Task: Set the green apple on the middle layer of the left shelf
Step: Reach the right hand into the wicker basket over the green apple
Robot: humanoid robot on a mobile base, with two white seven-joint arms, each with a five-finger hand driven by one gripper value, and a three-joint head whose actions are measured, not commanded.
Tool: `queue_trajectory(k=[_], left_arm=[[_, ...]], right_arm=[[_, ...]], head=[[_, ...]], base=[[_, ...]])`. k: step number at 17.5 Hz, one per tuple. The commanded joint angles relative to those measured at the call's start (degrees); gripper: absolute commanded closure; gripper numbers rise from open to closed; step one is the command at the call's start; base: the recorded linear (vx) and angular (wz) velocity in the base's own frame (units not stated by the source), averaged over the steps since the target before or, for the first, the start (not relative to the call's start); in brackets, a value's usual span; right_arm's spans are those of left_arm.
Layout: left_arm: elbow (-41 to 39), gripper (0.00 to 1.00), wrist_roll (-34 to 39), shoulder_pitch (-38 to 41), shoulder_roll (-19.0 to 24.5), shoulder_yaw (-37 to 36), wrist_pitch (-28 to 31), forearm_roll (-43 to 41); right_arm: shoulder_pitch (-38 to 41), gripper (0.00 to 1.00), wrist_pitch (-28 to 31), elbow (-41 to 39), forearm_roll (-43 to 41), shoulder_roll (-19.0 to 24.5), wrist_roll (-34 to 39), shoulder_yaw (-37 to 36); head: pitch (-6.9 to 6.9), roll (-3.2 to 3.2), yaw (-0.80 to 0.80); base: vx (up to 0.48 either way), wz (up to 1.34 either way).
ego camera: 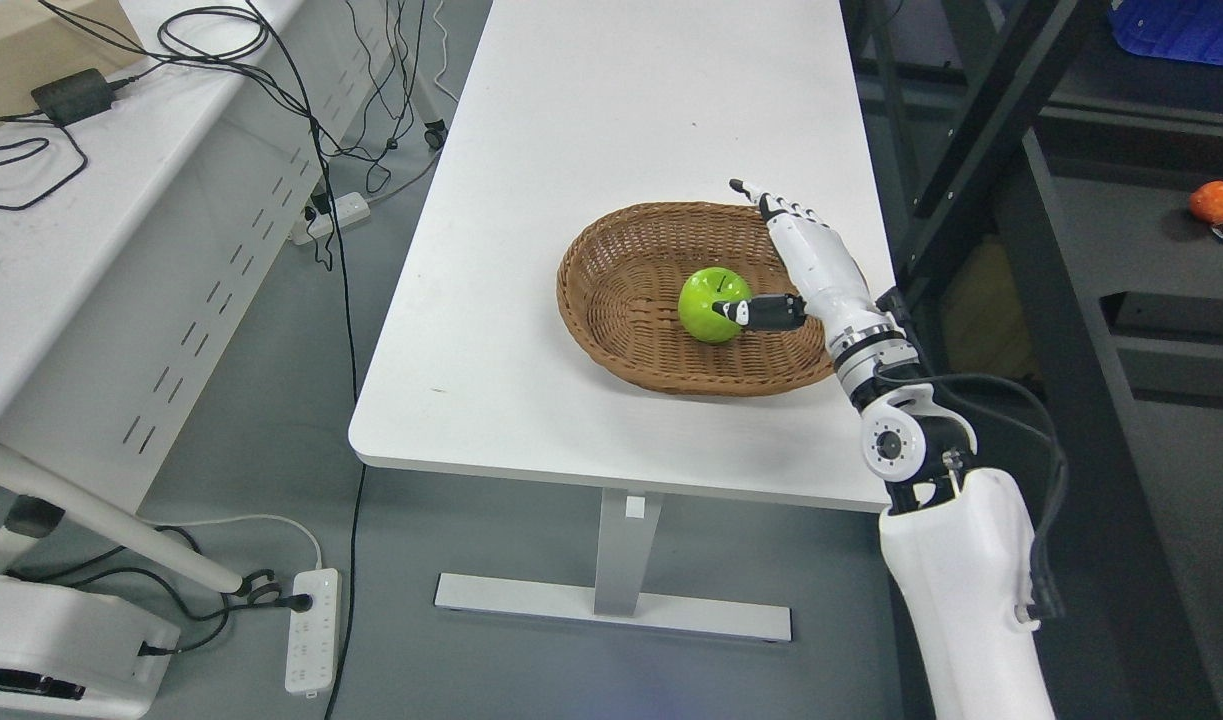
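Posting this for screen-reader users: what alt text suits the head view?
A robot's right hand reaches over a wicker basket on a white table, fingers extended and thumb against the green apple inside. A dark shelf stands at right.

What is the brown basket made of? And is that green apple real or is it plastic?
The basket looks like woven wicker or rattan: you can see crossing brown strands and a braided rim, with a dull finish. The green apple looks smooth and very shiny, evenly bright green, so it may be plastic, but the picture can't settle that.
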Motion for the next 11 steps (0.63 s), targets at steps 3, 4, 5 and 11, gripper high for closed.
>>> queue_trajectory(k=[3,4,5,11], left_arm=[[0.0,0.0,0.0,0.0,1.0,0.0,0.0,0.0],[0.0,0.0,0.0,0.0,1.0,0.0,0.0,0.0],[0.0,0.0,0.0,0.0,1.0,0.0,0.0,0.0],[0.0,0.0,0.0,0.0,1.0,0.0,0.0,0.0]], right_arm=[[-0.6,0.03,-2.8,7.2,1.7,-0.5,1.0,6.6],[-0.2,0.02,-4.2,7.2,1.4,-1.1,1.2,6.3],[0.0,0.02,-5.7,7.1,1.3,-1.7,1.2,6.1],[0.6,0.01,-10.0,7.1,-0.2,-3.7,1.7,5.9]], head=[[0.0,0.0,0.0],[0.0,0.0,0.0],[0.0,0.0,0.0],[0.0,0.0,0.0]], base=[[0.164,-0.01],[0.123,0.0],[0.123,0.0],[0.063,0.01]])
